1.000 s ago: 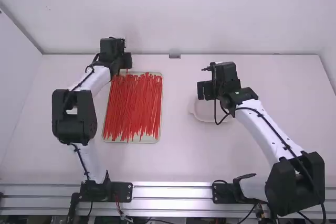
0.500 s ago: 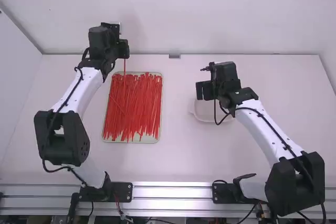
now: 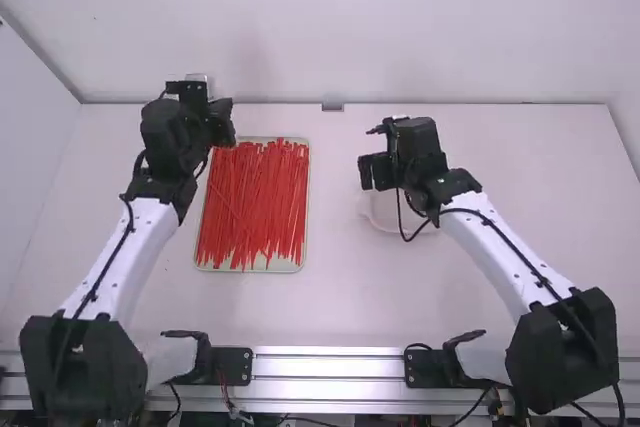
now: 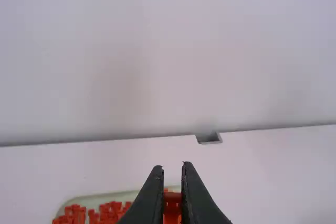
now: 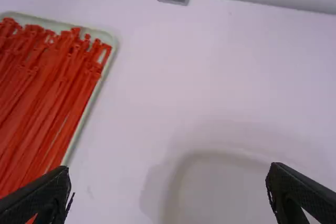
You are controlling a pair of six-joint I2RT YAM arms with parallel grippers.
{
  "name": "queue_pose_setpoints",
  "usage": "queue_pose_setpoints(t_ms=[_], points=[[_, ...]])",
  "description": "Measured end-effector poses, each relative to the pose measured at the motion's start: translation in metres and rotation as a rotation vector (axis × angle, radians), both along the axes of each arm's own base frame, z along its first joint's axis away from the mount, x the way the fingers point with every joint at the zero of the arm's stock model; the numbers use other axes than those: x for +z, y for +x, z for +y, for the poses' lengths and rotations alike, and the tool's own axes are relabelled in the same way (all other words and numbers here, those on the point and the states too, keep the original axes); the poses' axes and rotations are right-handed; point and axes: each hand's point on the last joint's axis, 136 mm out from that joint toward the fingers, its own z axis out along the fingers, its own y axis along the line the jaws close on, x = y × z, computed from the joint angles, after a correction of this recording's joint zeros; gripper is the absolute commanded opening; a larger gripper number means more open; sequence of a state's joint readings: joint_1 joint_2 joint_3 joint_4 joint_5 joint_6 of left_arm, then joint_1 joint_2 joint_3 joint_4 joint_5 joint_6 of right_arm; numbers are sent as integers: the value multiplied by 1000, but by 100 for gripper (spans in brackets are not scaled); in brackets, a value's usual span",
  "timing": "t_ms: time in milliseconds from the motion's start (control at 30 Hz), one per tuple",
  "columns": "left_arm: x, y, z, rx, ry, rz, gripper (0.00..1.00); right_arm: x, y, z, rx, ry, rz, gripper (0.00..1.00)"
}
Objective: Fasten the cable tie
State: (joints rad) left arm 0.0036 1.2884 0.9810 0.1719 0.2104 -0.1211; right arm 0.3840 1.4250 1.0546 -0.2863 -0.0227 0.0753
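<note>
Many red cable ties (image 3: pixel 255 202) lie side by side on a pale tray (image 3: pixel 250 267) at the table's left middle. My left gripper (image 3: pixel 222 119) is raised over the tray's far left corner. In the left wrist view its fingers (image 4: pixel 157 192) are shut on the head of one red cable tie (image 4: pixel 172 208), with the pile (image 4: pixel 94 214) below. My right gripper (image 3: pixel 385 172) hovers open above a white dish (image 3: pixel 385 215). The right wrist view shows the dish (image 5: pixel 226 182) between its spread fingers (image 5: pixel 37 198), and the ties (image 5: pixel 42 87) off to one side.
A small grey bracket (image 3: pixel 332 104) sits where the table meets the back wall, and it shows too in the left wrist view (image 4: pixel 208 138). White walls close the table at the back and left. Bare table lies right of the dish and in front of the tray.
My left arm has drawn back from the tray's far edge and lifted, carrying one red tie up out of the pile. The right gripper has drifted slightly left over the dish.
</note>
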Motion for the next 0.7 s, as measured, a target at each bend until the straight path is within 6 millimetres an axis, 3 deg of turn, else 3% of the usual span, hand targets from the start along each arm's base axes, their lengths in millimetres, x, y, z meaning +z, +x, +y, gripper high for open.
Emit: queue_pose_setpoints(t_ms=[167,433,700], points=[[-1,-17,-3,-6,-43,-2,2,12,2,23,61,20,-66,99],[5,-21,-24,-95,-123,-10,2,29,-2,57,146,49,-145,99],[24,-27,-71,-201,-146,-76,2,45,-14,92,295,128,-196,99]])
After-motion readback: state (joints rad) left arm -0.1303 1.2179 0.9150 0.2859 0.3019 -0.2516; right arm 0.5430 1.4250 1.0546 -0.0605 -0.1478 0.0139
